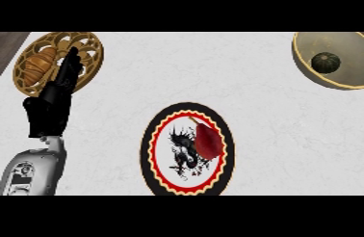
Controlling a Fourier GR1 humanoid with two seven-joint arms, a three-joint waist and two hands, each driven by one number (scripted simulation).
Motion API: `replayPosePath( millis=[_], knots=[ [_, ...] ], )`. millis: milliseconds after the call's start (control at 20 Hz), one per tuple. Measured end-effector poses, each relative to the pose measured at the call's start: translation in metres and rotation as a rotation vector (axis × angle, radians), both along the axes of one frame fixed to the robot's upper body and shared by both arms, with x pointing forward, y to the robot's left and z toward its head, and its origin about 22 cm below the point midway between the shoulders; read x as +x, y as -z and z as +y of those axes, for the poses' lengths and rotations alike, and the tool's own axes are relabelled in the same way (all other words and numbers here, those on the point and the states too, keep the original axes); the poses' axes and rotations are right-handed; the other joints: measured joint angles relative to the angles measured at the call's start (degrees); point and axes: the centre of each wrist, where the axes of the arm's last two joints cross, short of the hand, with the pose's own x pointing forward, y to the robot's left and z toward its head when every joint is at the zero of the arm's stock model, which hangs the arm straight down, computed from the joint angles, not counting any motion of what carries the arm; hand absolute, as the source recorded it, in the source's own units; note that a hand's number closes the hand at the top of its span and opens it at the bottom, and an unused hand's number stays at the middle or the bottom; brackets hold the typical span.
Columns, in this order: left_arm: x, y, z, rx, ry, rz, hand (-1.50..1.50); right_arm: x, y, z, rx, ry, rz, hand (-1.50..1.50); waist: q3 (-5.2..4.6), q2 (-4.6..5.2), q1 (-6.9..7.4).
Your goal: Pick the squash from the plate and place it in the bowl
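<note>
A dark green round squash lies inside the tan bowl at the far right, which the view's edge cuts off. The black, red and white patterned plate sits in the middle near the front and carries a dark red pear on its right half. My left hand rests at the left, open, its straight fingers pointing away from me over a golden plate, far from both squash and bowl. My right hand shows nowhere.
A golden openwork plate at the far left holds a croissant, partly behind my left fingers. A dark strip marks the counter's edge at the top left corner.
</note>
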Motion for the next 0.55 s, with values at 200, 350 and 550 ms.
replayPosePath(
  millis=[200, 350, 550],
  knots=[
    [0.000, -0.001, -0.001, 0.000, -0.007, -0.001, 0.00, -0.017, 0.007, -0.013, 0.004, -0.035, 0.013, -1.50, 0.00, -0.08, -0.30],
    [-0.002, 0.001, 0.000, 0.004, -0.014, 0.000, 0.00, -0.028, 0.015, -0.019, 0.001, -0.035, 0.024, -1.50, 0.00, -0.21, -0.48],
    [-0.005, 0.002, 0.000, 0.005, -0.012, 0.007, 0.00, -0.039, 0.025, -0.023, -0.006, -0.030, 0.036, -1.50, 0.00, -0.36, -0.63]
  ],
)
